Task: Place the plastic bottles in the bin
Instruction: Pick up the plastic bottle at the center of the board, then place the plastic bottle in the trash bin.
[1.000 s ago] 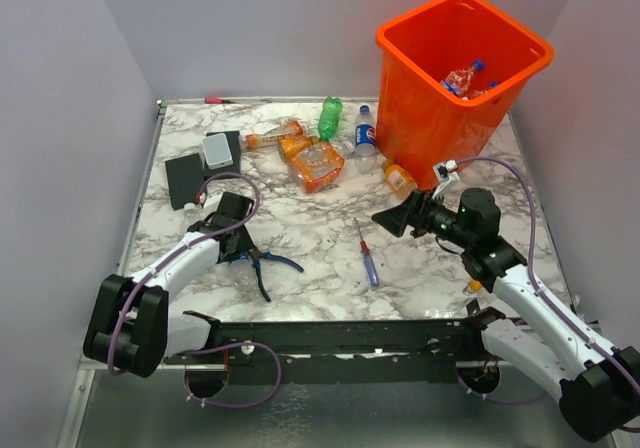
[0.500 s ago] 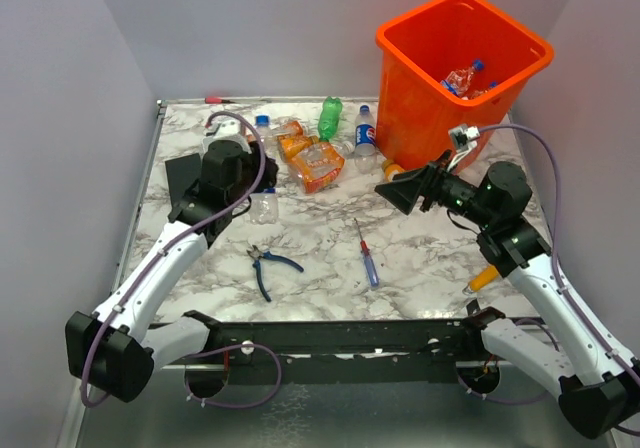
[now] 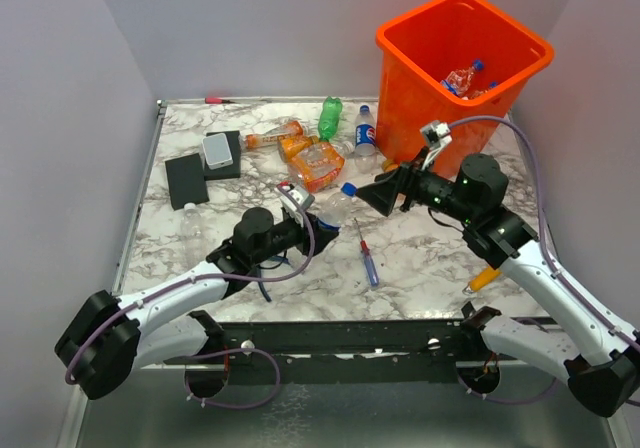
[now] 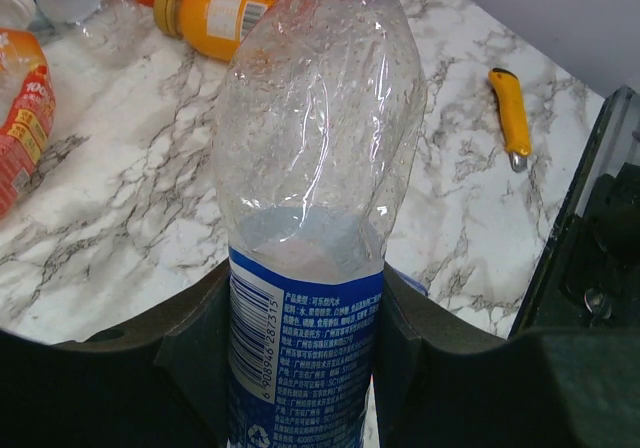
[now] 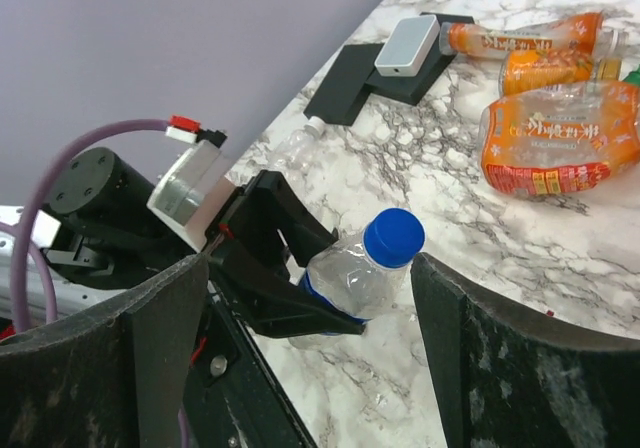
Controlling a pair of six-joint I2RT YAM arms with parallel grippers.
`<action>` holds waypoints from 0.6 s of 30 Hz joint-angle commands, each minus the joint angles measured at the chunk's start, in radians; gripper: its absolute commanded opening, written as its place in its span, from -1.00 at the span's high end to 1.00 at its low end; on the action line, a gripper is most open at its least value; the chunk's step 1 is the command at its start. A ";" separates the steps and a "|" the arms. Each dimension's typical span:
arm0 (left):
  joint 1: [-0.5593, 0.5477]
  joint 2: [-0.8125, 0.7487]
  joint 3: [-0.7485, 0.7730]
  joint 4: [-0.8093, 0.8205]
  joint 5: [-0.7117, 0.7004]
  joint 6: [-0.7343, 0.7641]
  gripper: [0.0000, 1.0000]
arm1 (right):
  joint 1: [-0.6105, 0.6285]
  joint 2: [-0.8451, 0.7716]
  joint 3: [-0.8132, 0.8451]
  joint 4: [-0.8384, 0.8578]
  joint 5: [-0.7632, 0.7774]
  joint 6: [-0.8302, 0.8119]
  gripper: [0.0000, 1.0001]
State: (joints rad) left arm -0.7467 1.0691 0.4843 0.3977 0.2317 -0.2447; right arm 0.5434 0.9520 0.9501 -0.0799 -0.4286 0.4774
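Blue-capped clear bottle (image 4: pixel 312 158) is pinched at its label end by the left gripper (image 3: pixel 305 230), cap pointing away from that hand. Just past the cap sits the right gripper (image 3: pixel 378 194), jaws spread wide and facing the cap, nothing between them – the screwdriver (image 3: pixel 368 259) lies on the marble table (image 3: pixel 420 258) below the two hands. Farther out beyond the left hand: orange bottles (image 3: pixel 318 166) and a green bottle (image 3: pixel 329 118) lying loose, and behind the right hand the orange bin (image 3: pixel 402 118) with a few bottles inside.
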 commanded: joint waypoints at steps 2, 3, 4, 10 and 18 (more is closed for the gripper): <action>-0.023 -0.045 -0.041 0.263 0.034 0.038 0.41 | 0.091 0.043 0.007 -0.013 0.181 -0.041 -0.70; -0.028 -0.047 -0.043 0.263 0.034 0.043 0.41 | 0.093 0.053 0.004 0.000 0.184 -0.028 -0.69; -0.034 -0.050 -0.045 0.263 0.029 0.045 0.41 | 0.093 0.065 0.003 0.011 0.189 -0.014 -0.68; -0.069 -0.057 -0.049 0.263 0.002 0.053 0.44 | 0.094 0.124 -0.021 0.141 0.177 0.105 -0.63; -0.087 -0.057 -0.047 0.270 -0.023 0.032 0.45 | 0.095 0.177 -0.028 0.245 0.156 0.192 -0.15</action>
State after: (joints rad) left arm -0.8253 1.0237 0.4427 0.6254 0.2325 -0.2070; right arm 0.6338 1.1069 0.9306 0.0818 -0.2741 0.6159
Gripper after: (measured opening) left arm 0.481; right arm 0.636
